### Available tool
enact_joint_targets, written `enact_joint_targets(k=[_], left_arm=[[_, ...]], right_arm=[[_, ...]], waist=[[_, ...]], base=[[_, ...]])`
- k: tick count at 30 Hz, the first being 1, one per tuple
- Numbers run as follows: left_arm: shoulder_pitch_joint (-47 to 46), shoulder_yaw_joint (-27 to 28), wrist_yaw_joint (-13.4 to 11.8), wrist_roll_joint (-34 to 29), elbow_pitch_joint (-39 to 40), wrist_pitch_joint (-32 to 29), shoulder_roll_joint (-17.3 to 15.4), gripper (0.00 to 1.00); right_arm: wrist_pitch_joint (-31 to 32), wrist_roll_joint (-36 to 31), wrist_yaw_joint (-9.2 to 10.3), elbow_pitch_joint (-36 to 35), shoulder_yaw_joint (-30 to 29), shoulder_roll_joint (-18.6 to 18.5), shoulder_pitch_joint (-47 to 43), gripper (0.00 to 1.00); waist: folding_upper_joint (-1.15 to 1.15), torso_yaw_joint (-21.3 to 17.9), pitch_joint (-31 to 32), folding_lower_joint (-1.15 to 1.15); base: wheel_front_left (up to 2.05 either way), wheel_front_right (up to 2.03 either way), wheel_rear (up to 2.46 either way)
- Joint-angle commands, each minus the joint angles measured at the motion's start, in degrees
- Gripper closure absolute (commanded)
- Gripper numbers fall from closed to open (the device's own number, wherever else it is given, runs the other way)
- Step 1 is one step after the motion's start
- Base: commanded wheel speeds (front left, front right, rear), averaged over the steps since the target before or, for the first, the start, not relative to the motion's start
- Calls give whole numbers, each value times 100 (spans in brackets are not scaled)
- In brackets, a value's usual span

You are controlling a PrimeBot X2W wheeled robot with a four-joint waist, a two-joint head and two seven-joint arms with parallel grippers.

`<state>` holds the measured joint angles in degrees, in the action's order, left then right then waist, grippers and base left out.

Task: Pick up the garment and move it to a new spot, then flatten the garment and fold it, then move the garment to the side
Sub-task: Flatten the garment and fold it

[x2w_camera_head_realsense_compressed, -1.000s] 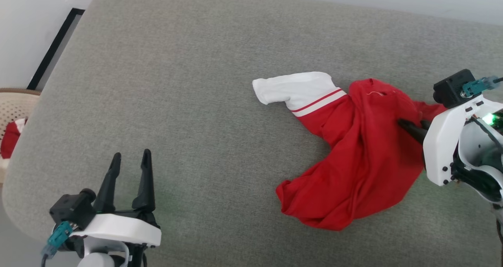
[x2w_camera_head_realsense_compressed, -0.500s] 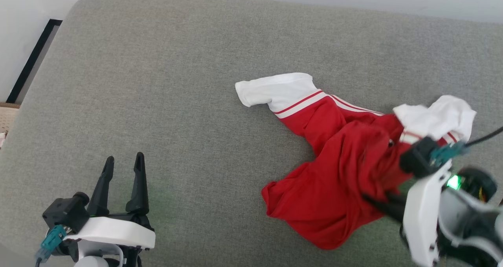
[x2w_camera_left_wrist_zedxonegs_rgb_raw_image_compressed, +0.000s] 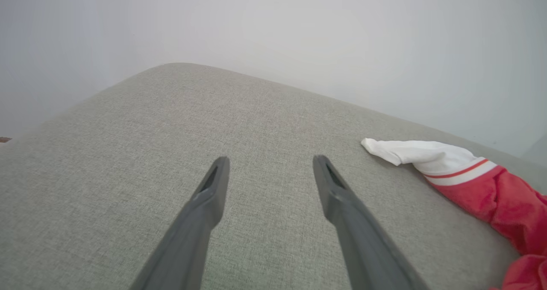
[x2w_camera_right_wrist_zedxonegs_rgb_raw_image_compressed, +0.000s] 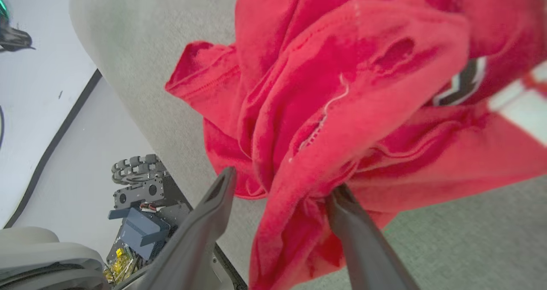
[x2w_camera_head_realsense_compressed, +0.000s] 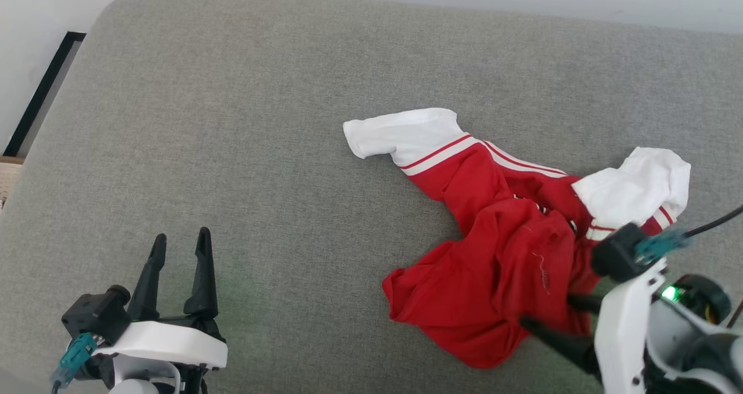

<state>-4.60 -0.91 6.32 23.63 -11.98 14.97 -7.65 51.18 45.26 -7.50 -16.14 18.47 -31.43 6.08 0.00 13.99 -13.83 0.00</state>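
1. Grey cushion [x2w_camera_head_realsense_compressed: 261, 121]: broad upholstered pad with a rounded far-left corner. It carries every item below.

2. Garment [x2w_camera_head_realsense_compressed: 499, 266]: red jersey T-shirt, crumpled, lying on the right half of the cushion.
   - One white sleeve [x2w_camera_head_realsense_compressed: 400, 133] stretches flat toward the cushion's middle.
   - The other white sleeve [x2w_camera_head_realsense_compressed: 638, 188] is bunched up nearer the right edge.
   - The red body spills in folds toward the near edge.
   - A scrap of black-and-white lettering [x2w_camera_right_wrist_zedxonegs_rgb_raw_image_compressed: 463, 78] shows between the folds.
   - A loose white thread [x2w_camera_head_realsense_compressed: 543, 266] lies on top of the red cloth.

3. Right pincer [x2w_camera_head_realsense_compressed: 548, 313]: near the cushion's near-right corner, at the garment's near hem, fingers spread wide.
   - In the right wrist view, a ridge of red cloth sits between the fingers.
   - The tip of one finger [x2w_camera_right_wrist_zedxonegs_rgb_raw_image_compressed: 359, 238] is tucked under a fold, and the other stands clear of the cloth.
   - The fingers are not closed on anything.

4. Left pincer [x2w_camera_head_realsense_compressed: 181, 235]: over the near-left part of the cushion, well apart from the garment. Fingers wide apart, with bare fabric between them.
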Motion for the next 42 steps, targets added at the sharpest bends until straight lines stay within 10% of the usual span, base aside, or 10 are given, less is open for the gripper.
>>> enact_joint_targets(k=[1, 12, 24, 26, 42], left_arm=[[-49, 27, 19, -59, 3, 31, -8, 0], [-80, -15, 62, -73, -67, 31, 14, 0], [-155, -96, 84, -105, -175, 30, 69, 0], [-152, -94, 91, -105, -189, 30, 81, 0], [49, 246, 106, -98, -112, 30, -42, 0]], right_arm=[[15, 42, 3, -123, -138, 66, -31, 0], [-53, -786, 3, 135, -1241, 340, 655, 0], [-385, -975, 2, 2138, -647, 309, 1787, 0], [-596, -969, 2, 2374, -429, 254, 1958, 100], [-875, -412, 2, 876, -312, -322, 1068, 100]], waist=[[0, -9, 5, 0], [0, 24, 46, 0], [0, 184, 17, 0], [0, 195, 28, 0], [0, -514, 189, 0]], base=[[0, 0, 0], [0, 0, 0], [0, 0, 0], [0, 0, 0], [0, 0, 0]])
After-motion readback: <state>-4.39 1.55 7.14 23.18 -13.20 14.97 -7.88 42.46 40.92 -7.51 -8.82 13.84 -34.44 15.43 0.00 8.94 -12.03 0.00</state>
